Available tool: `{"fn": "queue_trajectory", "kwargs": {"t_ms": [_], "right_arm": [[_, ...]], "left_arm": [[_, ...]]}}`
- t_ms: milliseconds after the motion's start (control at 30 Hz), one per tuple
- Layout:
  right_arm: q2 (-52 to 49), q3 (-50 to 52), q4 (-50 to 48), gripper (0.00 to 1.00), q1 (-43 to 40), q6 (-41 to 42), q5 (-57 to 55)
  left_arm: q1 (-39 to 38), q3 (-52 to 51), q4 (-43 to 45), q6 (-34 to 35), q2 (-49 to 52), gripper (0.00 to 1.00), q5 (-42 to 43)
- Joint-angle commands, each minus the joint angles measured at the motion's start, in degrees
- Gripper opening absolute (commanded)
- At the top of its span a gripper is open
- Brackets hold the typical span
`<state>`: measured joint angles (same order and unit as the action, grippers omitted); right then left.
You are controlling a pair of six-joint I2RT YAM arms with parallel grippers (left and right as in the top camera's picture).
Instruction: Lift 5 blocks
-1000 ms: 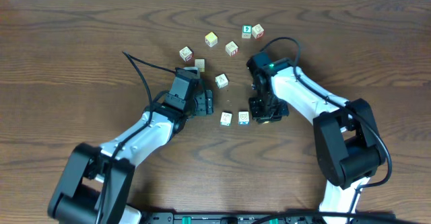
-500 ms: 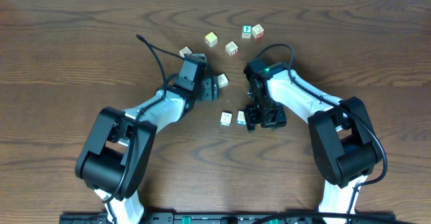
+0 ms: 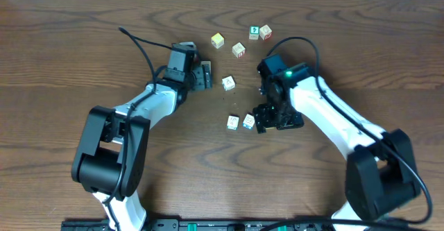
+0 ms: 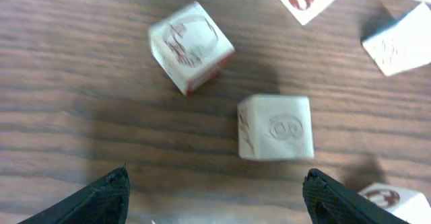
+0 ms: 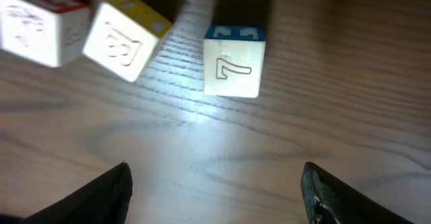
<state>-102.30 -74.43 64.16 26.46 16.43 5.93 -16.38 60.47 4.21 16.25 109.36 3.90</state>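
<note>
- Progress: nothing is airborne. Every block in view sits on the table (image 3: 83, 44), and I can't tell how many lifts are done.
- Left arm: reaches to the far side, left of the cluster. The left gripper (image 4: 215, 196) is spread wide and empty, hovering over a red-edged block (image 4: 192, 46) and the cream cube (image 4: 276, 126). It touches neither.
- Centre: a lone block (image 3: 228, 83) lies flat between the arms.
- Right arm: elbow out right, wrist turned in toward centre. The right gripper (image 5: 215, 190) is released and empty. The blue-edged block (image 5: 234, 61) is just beyond its tips, with a yellow-edged block (image 5: 128, 39) to its left.
</note>
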Motion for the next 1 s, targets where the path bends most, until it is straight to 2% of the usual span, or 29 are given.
{"fn": "queue_trajectory", "kwargs": {"t_ms": [0, 200, 467, 733, 967], "right_arm": [[0.79, -1.9, -0.48, 0.74, -1.64, -3.21, -0.52], [0.61, -1.97, -7.74, 0.73, -2.05, -6.1, -0.46], [-2.4, -3.08, -16.87, 0.77, -2.14, -7.21, 3.21], [-12.07, -12.55, -17.05, 0.75, -1.92, -10.16, 5.11], [-19.82, -21.75, -14.51, 0.67, -1.07, -12.74, 6.84]], "left_arm": [[1.01, 1.4, 1.86, -1.44, 0.66, 0.82, -0.52], [2.43, 1.66, 3.85, -1.44, 2.01, 0.82, -0.52], [4.5, 3.89, 4.02, -2.73, 3.67, 0.82, -0.5], [4.74, 8.57, 3.8, -2.73, 7.3, 0.82, 0.15], [4.76, 10.12, 3.8, -4.5, 9.4, 0.82, 0.04]]}}
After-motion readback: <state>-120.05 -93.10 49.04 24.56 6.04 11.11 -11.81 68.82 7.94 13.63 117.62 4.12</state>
